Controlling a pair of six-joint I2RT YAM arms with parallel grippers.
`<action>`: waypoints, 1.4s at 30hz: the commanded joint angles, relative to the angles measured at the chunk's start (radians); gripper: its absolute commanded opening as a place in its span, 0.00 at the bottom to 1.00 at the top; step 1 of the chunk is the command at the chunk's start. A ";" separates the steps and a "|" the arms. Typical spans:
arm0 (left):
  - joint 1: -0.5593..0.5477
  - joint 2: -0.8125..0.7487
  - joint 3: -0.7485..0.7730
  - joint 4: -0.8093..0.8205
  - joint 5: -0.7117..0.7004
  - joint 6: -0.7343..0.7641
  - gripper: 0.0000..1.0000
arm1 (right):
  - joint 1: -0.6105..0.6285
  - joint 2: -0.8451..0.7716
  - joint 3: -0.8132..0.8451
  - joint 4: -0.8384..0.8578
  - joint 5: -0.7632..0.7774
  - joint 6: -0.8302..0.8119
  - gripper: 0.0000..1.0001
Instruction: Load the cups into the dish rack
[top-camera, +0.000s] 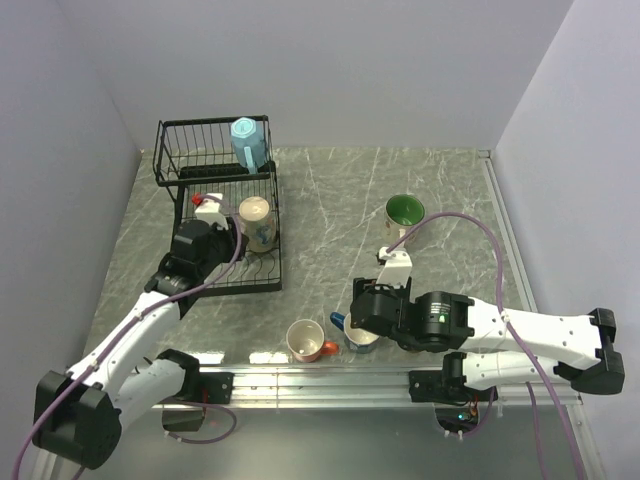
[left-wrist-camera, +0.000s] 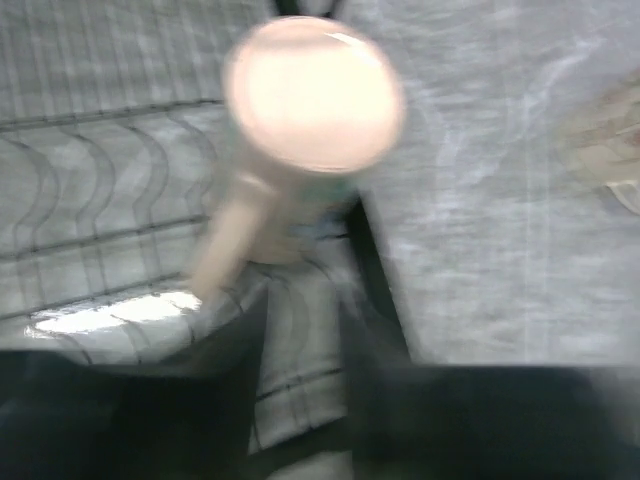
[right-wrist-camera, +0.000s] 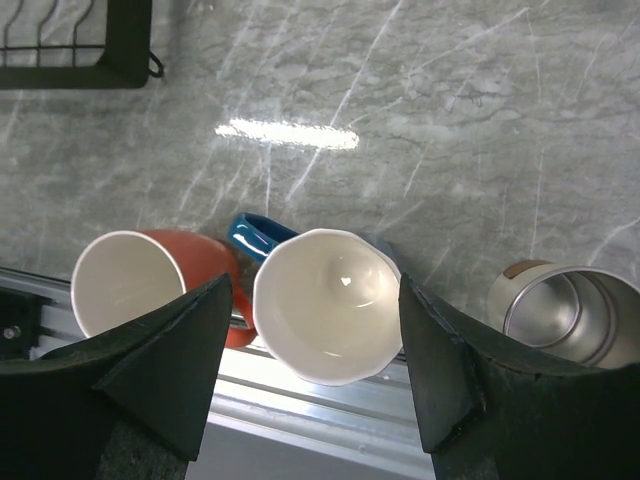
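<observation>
Showing in right wrist view alone: shiny metal cup (right-wrist-camera: 568, 312).

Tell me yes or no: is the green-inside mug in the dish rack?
No, the green-inside mug stands upright on the marble table, well to the right of the dish rack.

A blurry cream cup (left-wrist-camera: 312, 95) sits on the rack (left-wrist-camera: 100, 200), beside the grey desk (left-wrist-camera: 500, 200).

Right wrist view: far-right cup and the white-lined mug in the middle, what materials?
Cylindrical silver cup: probably brushed stainless steel, grey sheen with streaky inner reflections. Dark blue mug with white interior: likely glazed ceramic, thick rim, glossy highlight inside.
</observation>
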 joint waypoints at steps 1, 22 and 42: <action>-0.004 -0.027 0.047 -0.069 0.182 -0.157 0.15 | -0.004 -0.046 -0.016 0.039 0.055 0.032 0.74; -0.004 0.275 -0.037 0.123 0.039 -0.482 0.00 | -0.004 -0.184 -0.131 0.020 0.035 0.075 0.73; -0.005 0.747 0.311 0.145 -0.097 -0.566 0.00 | -0.006 -0.238 -0.177 -0.013 0.041 0.119 0.73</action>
